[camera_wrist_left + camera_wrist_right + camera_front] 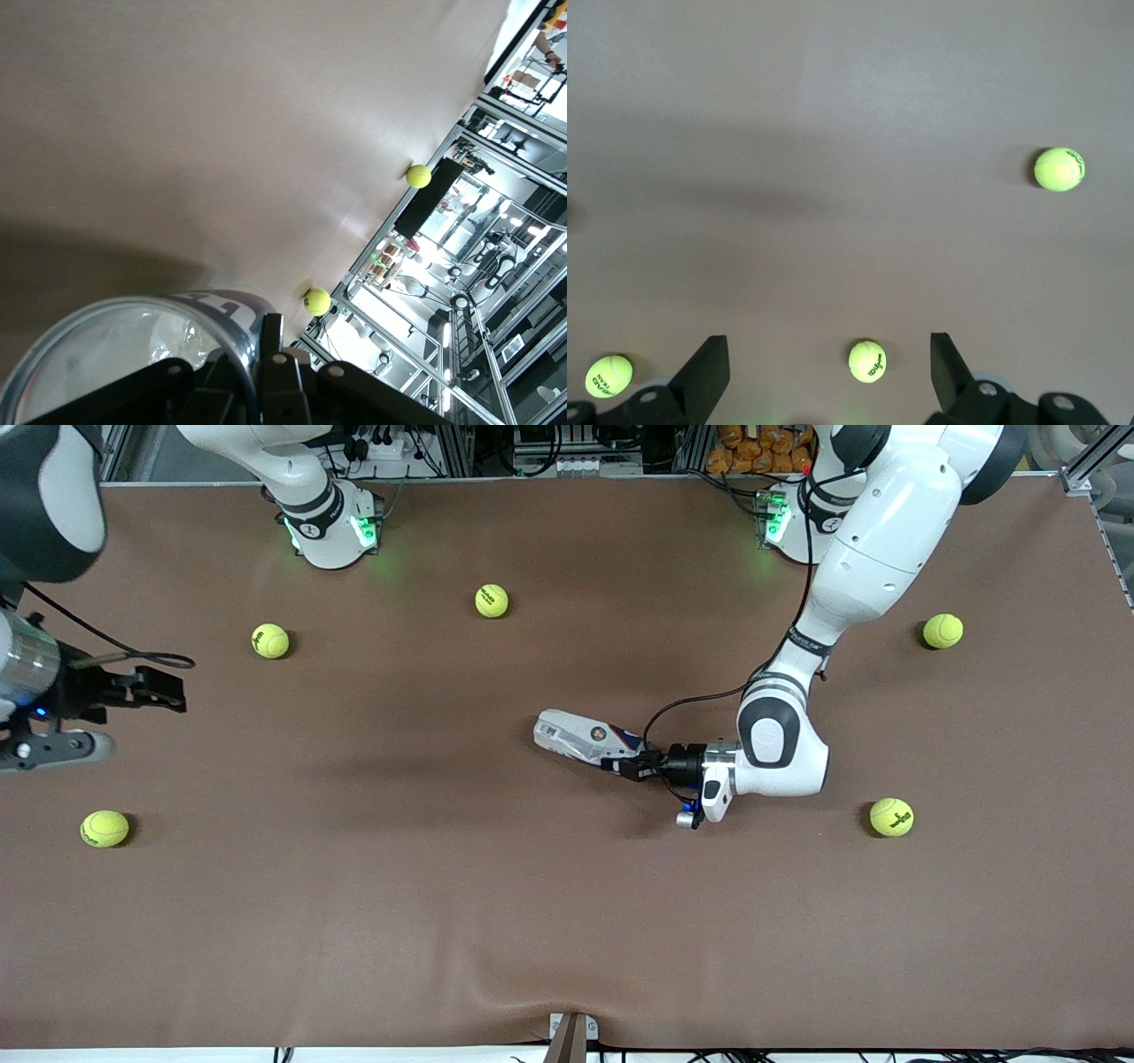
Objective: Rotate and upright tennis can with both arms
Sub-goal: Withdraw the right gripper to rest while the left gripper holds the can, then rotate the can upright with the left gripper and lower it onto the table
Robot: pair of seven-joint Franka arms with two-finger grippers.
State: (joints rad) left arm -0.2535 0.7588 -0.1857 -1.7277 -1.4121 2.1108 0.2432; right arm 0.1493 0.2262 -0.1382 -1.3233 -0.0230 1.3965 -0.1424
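Brown cloth [354, 921] covering whole table, wrinkling slightly near front camera's edge. Aluminium frame rails [461, 447] and tangled black cables [390, 447] running along table's edge by arm bases. Orange packages [762, 447] sitting past that edge, toward left arm's end. Left wrist view showing bright lab interior with metal framing [461, 292]. Soft shadows lying across cloth.

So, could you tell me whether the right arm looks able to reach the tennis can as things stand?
Probably yes. The tennis can lies on its side mid-table, its end held by the shut left gripper. The right gripper waits open at its arm's end of the table, with only bare tabletop between it and the can's free end.
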